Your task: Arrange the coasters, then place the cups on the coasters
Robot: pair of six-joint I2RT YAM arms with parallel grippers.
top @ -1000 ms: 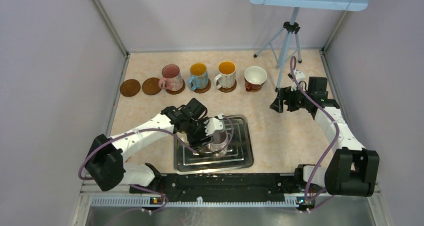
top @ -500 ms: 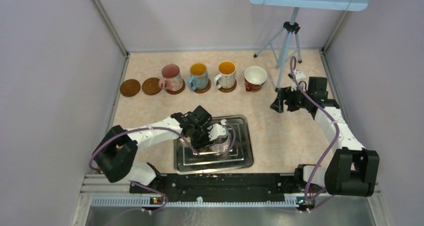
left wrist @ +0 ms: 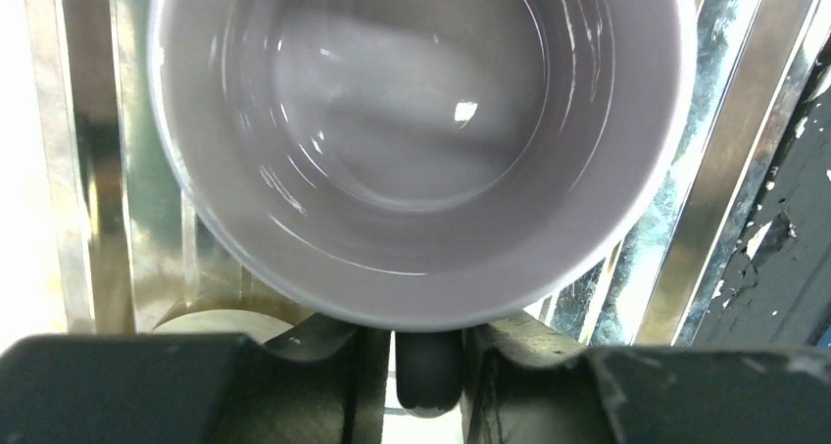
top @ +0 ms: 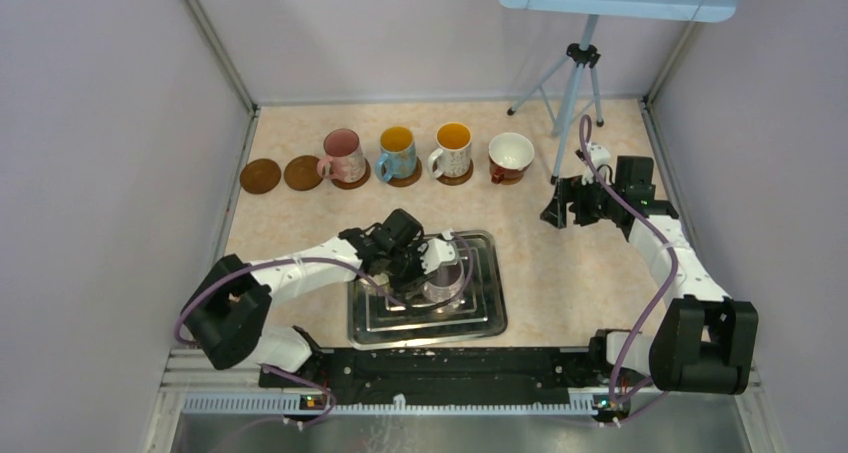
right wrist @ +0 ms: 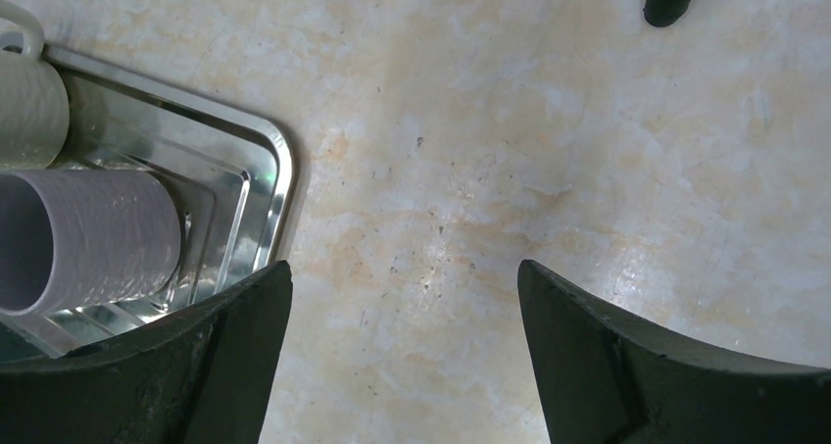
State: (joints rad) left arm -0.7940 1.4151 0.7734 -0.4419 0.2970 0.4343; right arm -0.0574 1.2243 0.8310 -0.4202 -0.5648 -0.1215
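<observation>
The left gripper point(left wrist: 428, 351) has its jaws drawn in to a narrow slot, and its dark, matte fingers point(left wrist: 323, 366) are closing on the rounded handle point(left wrist: 428, 385) of a pale lilac glazed ceramic mug point(left wrist: 421, 121). The mug sits in the rectangular silver metal tray point(top: 488, 308) near the front edge of the table. Its inside is smooth and glossy, catching small highlights. The tray floor behind it steps down in mirror-bright ridges. A cream ceramic mug point(right wrist: 29, 101) with a faintly textured wall sits just beside the lilac one in the same tray. The right gripper point(right wrist: 404, 277) hangs with its curved black fingers spread wide. It holds and touches nothing above the mottled beige, stone-patterned tabletop point(right wrist: 549, 140), well apart from the tray. Along the far side two thin, flat, dark reddish-brown round coasters point(top: 260, 176) lie bare at the left end. Next to them stands a row of four handled mugs point(top: 397, 151), with brown discs showing under the nearer three.
</observation>
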